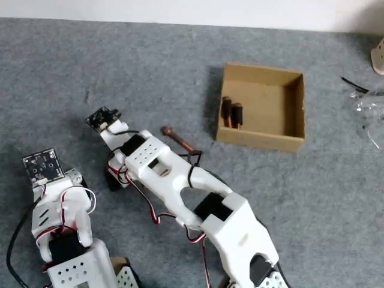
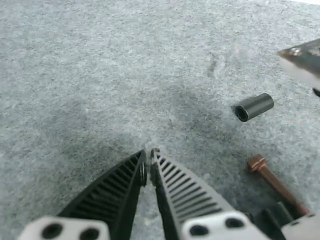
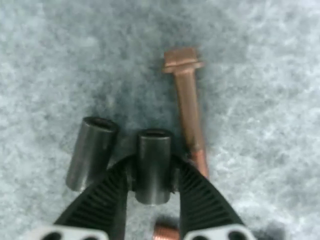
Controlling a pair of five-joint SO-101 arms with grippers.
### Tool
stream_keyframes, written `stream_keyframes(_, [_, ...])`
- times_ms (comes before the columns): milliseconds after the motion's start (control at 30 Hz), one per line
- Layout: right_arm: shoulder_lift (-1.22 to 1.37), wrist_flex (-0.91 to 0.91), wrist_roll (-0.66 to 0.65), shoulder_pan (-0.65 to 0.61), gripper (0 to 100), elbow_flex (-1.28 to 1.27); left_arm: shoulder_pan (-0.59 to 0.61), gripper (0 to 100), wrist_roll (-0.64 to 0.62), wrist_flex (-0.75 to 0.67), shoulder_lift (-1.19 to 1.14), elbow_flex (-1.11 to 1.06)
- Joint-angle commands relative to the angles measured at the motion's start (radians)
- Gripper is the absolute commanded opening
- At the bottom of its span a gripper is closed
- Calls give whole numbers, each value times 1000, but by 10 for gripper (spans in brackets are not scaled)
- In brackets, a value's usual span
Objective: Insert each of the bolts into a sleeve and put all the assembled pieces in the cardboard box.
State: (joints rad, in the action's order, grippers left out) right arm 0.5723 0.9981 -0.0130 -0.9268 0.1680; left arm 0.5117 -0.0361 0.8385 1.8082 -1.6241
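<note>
My left gripper [image 2: 149, 162] hangs over the bare grey mat [image 2: 100, 75], its fingers pressed together on nothing. Next over, my right gripper [image 3: 154, 169] is clamped across a dark sleeve [image 3: 154, 147], low on the mat. A spare sleeve [image 3: 92, 152] lies just beside it on one side, and a copper bolt [image 3: 186, 105] on the other, its tip against my finger. Farthest right stands the cardboard box [image 1: 258, 139] with two finished pieces [image 1: 232, 113] inside. The danger, I judge, is crowding: lifting or turning the sleeve could roll the bolt away or knock the spare sleeve. My hold is also across a smooth round body, so it may twist or slip when the bolt is pushed in.
</note>
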Motion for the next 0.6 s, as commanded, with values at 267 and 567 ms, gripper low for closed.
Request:
stream_keyframes(267, [-441,25,-17,76,5,-213,7,34,-8,-18,12,36])
stream_keyframes(567, [-926,7,-17,214,5,-515,5,34,-6,-20,12,36])
